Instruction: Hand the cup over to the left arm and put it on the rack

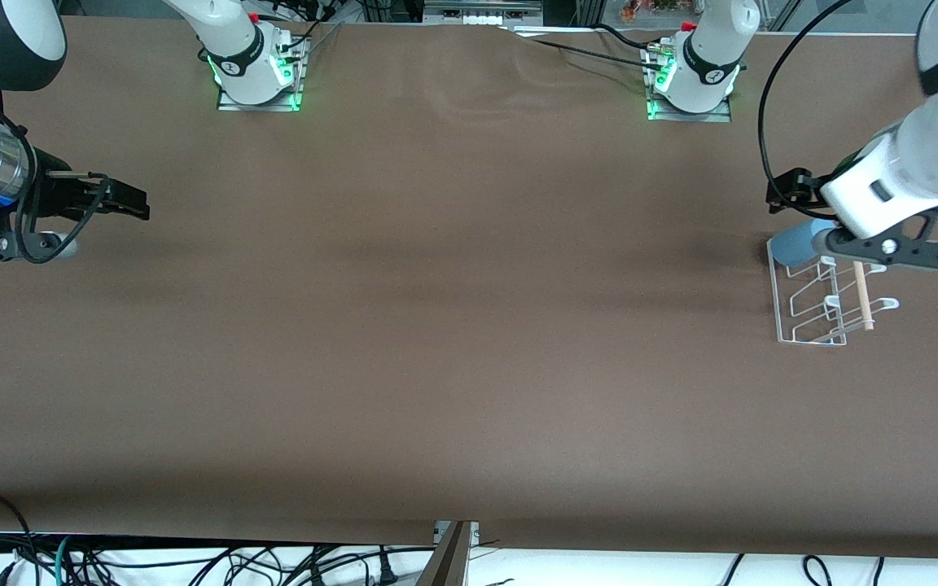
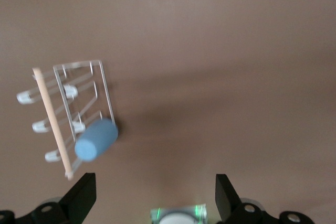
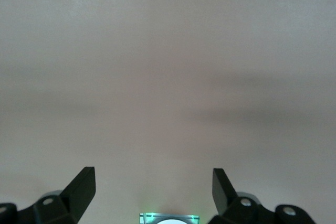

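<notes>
The light-blue cup [image 1: 800, 241] [image 2: 96, 140] rests tilted on the white wire rack [image 1: 809, 313] [image 2: 84, 94], at the rack's end farther from the front camera. A wooden dowel [image 1: 862, 295] [image 2: 51, 121] runs across the rack. My left gripper [image 1: 786, 194] [image 2: 155, 188] hangs open high above the cup and that end of the rack, holding nothing and apart from the cup. My right gripper [image 1: 129, 201] [image 3: 152, 183] waits open and empty above the brown table [image 1: 453, 325] at the right arm's end.
The two arm bases [image 1: 257, 73] [image 1: 693, 85] stand along the table's edge farthest from the front camera. A black cable [image 1: 764, 122] loops beside the left arm. More cables [image 1: 192, 561] lie below the table's near edge.
</notes>
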Motion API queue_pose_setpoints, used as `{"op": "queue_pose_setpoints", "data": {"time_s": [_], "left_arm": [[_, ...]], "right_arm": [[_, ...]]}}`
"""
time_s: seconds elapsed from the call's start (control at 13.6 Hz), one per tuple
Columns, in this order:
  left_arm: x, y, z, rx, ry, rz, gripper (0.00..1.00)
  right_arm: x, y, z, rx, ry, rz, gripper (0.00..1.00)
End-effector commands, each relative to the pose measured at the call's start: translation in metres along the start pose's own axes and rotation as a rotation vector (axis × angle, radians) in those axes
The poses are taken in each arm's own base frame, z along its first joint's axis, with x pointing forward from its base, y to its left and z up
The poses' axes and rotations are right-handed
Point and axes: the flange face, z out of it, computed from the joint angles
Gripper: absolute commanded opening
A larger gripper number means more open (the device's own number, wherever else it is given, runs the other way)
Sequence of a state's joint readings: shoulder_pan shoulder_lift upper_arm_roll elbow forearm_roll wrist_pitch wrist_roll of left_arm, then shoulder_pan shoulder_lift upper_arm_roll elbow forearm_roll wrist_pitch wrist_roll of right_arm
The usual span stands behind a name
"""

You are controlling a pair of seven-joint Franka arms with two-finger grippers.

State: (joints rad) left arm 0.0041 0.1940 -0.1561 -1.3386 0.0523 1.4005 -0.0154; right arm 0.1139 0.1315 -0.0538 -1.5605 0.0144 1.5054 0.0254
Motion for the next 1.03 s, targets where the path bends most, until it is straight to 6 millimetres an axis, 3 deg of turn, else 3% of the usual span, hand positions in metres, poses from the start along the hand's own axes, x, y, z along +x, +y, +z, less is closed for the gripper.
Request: {"op": "queue_pose_setpoints", "data": {"time_s": [0.0, 0.22, 0.37, 0.59, 0.96], "left_arm": [[-0.010, -0.048, -0.012, -0.086, 0.159, -0.109, 1.00], [-0.052, -0.054, 0.021, -0.072, 0.205, -0.129, 1.00], [-0.044, -0.040, 0.034, -0.065, 0.174, -0.107, 1.00], [-0.037, -0.026, 0.038, -0.075, 0.166, -0.080, 1.00], [-0.046, -0.029, 0.043, -0.080, 0.084, -0.083, 1.00]], "right_arm": [[0.000, -0.001, -0.003, 0.002, -0.005, -0.012, 0.99], [0.000, -0.005, -0.003, -0.001, -0.005, -0.010, 0.99], [0.000, -0.006, -0.003, -0.001, -0.007, -0.004, 0.99], [0.000, -0.001, -0.005, 0.000, -0.004, 0.001, 0.99], [0.000, -0.003, -0.003, -0.003, -0.008, -0.004, 0.99]]}}
